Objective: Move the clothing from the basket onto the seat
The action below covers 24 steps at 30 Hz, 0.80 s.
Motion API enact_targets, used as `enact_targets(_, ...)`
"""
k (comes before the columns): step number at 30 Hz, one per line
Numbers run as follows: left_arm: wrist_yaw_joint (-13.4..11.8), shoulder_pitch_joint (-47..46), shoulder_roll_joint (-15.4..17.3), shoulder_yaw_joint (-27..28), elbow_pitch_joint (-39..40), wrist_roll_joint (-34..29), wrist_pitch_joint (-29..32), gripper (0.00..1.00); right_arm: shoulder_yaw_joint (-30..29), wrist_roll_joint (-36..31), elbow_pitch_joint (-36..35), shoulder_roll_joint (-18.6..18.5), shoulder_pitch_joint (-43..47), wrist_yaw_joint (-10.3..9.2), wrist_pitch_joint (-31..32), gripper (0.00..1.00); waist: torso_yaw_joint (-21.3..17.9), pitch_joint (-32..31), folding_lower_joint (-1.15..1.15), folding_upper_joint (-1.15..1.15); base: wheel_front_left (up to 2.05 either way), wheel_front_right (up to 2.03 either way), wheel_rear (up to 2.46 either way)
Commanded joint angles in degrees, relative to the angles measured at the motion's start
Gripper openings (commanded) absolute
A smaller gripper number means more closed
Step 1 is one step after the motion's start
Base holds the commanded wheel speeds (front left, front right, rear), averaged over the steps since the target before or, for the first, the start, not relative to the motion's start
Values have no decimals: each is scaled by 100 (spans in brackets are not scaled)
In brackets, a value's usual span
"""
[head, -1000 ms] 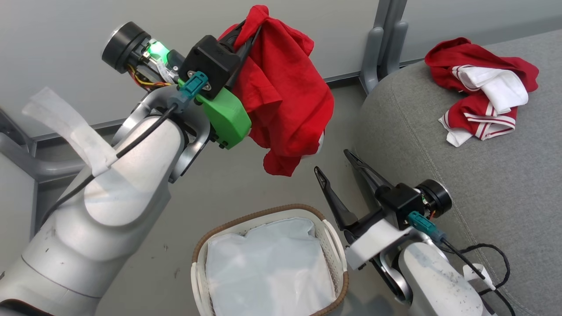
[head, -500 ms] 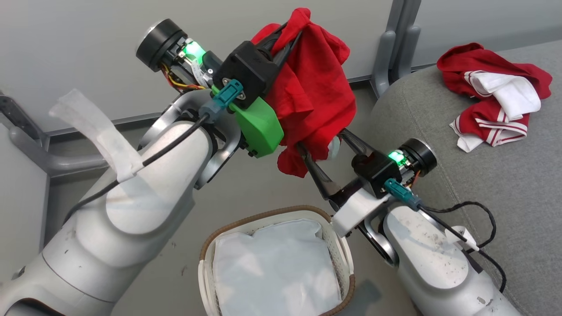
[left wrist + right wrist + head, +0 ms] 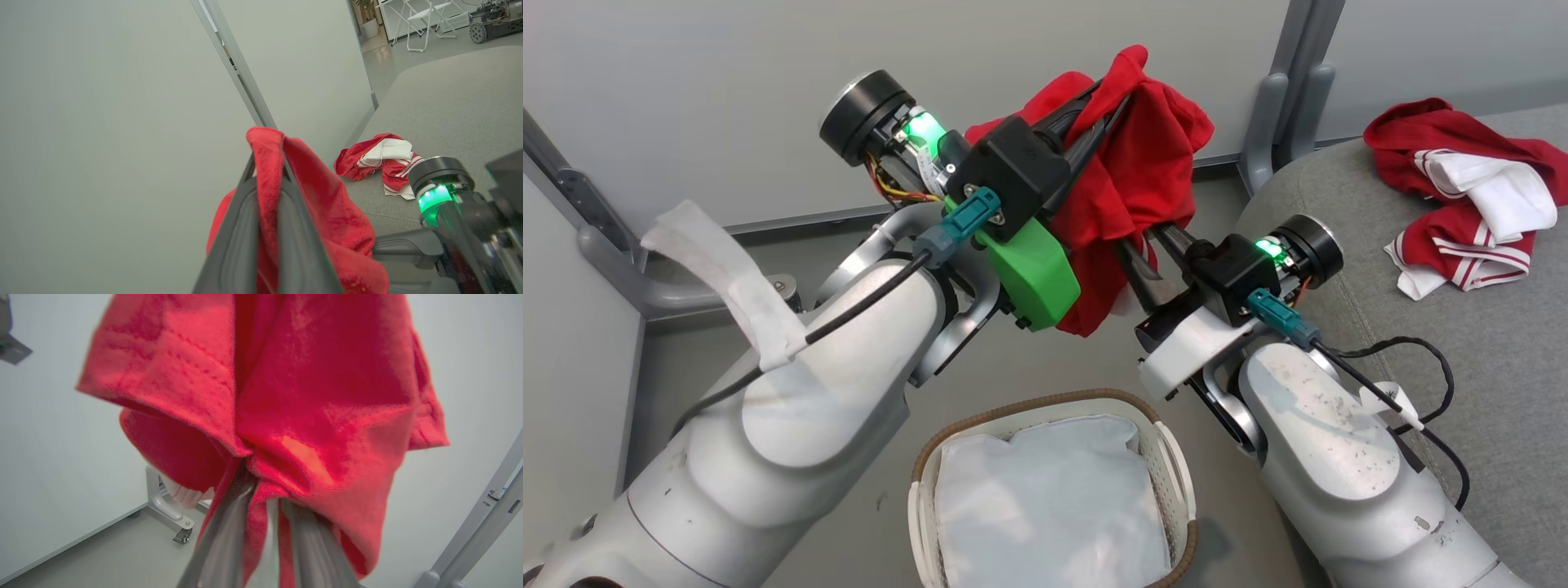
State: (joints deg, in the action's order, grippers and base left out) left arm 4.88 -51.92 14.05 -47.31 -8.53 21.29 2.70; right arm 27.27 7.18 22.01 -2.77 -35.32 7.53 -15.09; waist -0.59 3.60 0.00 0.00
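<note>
High above the basket (image 3: 1029,402), your left gripper (image 3: 1123,77) is clamped tight on the top fold of the red garment (image 3: 1152,163), which hangs in the air, clear of both basket and seat (image 3: 1462,392). Your right gripper (image 3: 1152,255) comes up from below into the lower drape. In its wrist view the two fingers (image 3: 229,531) sit close together and the cloth puckers right at their tips. I judge it is closing on a bottom fold, though the tips themselves are buried in fabric.

You are in the carry step: the piece is lifted out and not yet over the cushion. The basket's inside shows its white liner (image 3: 1045,506) with no red lying on it, so this looks like the last piece to go. A striped garment (image 3: 1462,188) already lies on the seat, well off to your right.

The next move calls for handing the cloth to the right gripper and swinging that arm right, past the seat's rounded edge, until the cloth hangs over grey upholstery. Let the left gripper release and draw away from the right one first, so the fabric is neither stretched nor pulled from one grip. Lower until the drape rests on the cushion near the striped garment, then open the right gripper. Mind the black cable (image 3: 1421,359) looped on the seat beside your right forearm.
</note>
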Motion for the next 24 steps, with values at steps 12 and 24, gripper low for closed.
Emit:
enact_targets(12,-232,913,157,301,-374,561,-545,100,-283,-25,-370,-20,275,-8,-11,0,-16,-20,0,0,0,0,0)
enact_targets(24,-293,2077,-96,247,-1058,932,-1483,100,-745,-158,-446,-21,606,-8,-11,0,8,-35,0,0,0,0,0)
